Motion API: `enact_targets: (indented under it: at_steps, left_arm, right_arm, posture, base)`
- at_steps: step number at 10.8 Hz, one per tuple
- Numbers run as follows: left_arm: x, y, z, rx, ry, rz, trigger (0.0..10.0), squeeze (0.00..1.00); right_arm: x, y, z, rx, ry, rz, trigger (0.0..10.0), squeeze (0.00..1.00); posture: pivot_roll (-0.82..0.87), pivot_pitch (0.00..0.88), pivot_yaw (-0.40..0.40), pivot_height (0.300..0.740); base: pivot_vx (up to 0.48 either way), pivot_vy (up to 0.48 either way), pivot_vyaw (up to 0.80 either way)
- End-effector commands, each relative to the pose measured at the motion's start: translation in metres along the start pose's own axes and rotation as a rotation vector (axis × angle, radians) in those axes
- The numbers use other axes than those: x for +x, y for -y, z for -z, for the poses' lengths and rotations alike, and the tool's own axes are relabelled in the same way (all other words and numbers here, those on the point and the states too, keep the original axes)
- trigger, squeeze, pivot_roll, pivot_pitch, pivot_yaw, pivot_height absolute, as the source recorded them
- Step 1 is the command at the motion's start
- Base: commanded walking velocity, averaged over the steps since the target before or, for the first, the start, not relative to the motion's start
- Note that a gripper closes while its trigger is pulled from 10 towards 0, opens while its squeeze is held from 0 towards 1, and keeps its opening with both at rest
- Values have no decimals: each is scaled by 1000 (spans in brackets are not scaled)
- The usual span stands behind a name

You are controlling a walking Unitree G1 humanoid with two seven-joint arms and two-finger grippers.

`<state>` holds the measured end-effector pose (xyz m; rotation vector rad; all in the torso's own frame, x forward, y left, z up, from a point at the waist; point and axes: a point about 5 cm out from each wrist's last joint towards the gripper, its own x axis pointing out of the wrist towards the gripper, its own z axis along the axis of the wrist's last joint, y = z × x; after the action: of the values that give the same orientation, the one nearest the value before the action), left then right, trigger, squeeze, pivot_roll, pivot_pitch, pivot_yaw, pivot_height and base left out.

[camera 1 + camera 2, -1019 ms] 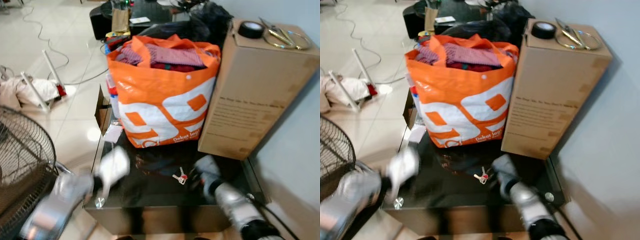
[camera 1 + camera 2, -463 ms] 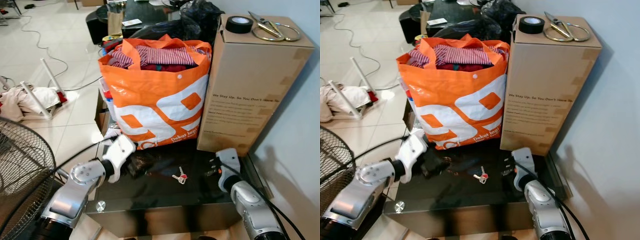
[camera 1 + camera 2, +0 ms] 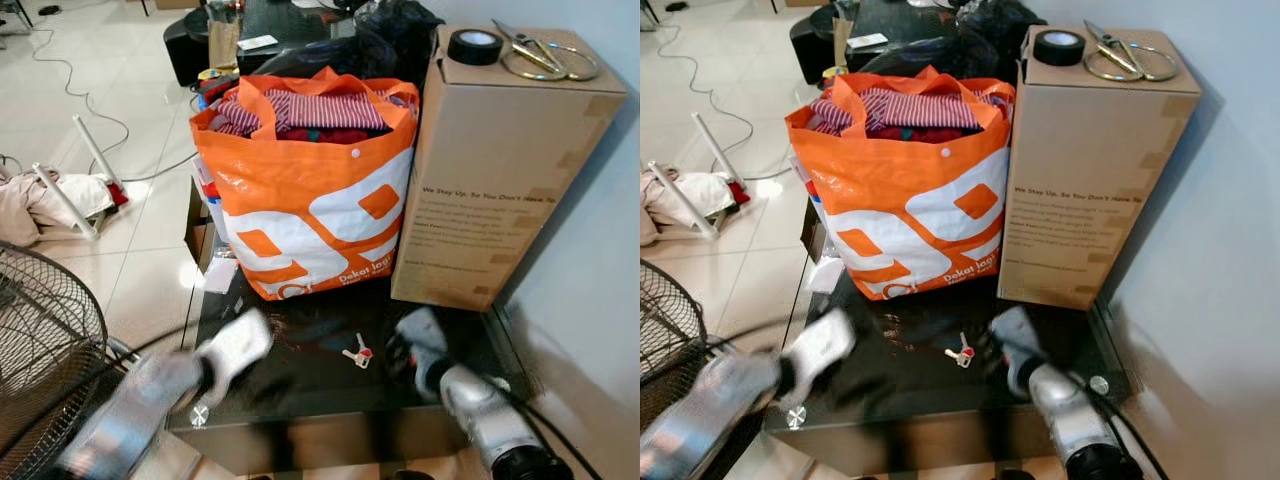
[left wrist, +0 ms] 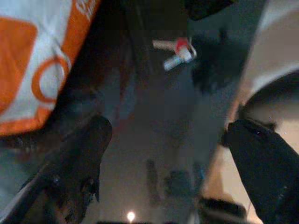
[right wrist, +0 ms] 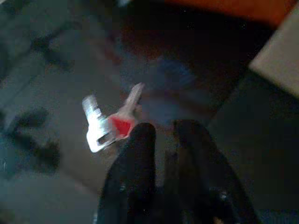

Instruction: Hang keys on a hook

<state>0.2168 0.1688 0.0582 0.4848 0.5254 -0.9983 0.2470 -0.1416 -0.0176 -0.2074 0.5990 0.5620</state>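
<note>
A small bunch of silver keys with a red tag lies on the black glass table, in front of the orange bag. My right gripper hovers low over the table just right of the keys, its two black fingers close together with nothing between them. The keys lie right beside its fingertips. My left gripper, blurred by motion, hangs over the table's left part. Its fingers stand wide apart, and the keys lie some way ahead of them.
An orange and white bag stuffed with clothes stands at the back of the table. Beside it is a tall cardboard box carrying a tape roll and scissors. A floor fan stands at the left, with cables and cloth on the tiled floor.
The right gripper has slid left, closer to the keys. The left arm has dropped lower and is blurred. The keys have not moved.
</note>
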Motion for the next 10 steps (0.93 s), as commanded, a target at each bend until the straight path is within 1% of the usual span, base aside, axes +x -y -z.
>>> enact_targets:
  at_steps: [1, 4, 5, 6, 7, 9, 10]
  left_arm:
    - [-5, 1, -2, 16, -5, 11, 10000, 4]
    - [-15, 8, -1, 34, -28, 39, 10000, 4]
    - [-19, 10, -2, 33, -35, 44, 10000, 4]
    - [-21, 11, -2, 35, -43, 51, 10000, 8]
    - [-22, 12, -2, 36, -47, 54, 10000, 4]
    - [-23, 13, -2, 33, -51, 54, 10000, 4]
    - [-24, 14, -2, 30, -52, 53, 10000, 8]
  right_arm:
    - [5, -4, -7, -27, 15, -39, 10000, 1000]
    - [10, -10, 1, -59, -16, -88, 10000, 1000]
    - [12, -8, 1, -73, -20, -75, 10000, 1000]
    - [14, -5, -1, -101, -26, -42, 10000, 922]
    - [16, -3, -3, -112, -29, -31, 10000, 0]
    - [17, -2, -4, -115, -32, -43, 10000, 0]
    - [17, -2, -1, -127, -47, -58, 4471, 0]
  posture:
    - [-67, 0, 72, 740]
    - [-34, 0, 82, 740]
    - [-32, 0, 85, 740]
    - [-30, 1, 88, 740]
    - [-27, 4, 86, 740]
    - [-24, 1, 81, 740]
    - [-23, 0, 79, 740]
  base:
    - [0, 0, 0]
    - [0, 0, 0]
    - [0, 0, 0]
    - [0, 0, 0]
    - [0, 0, 0]
    - [0, 0, 0]
    - [0, 0, 0]
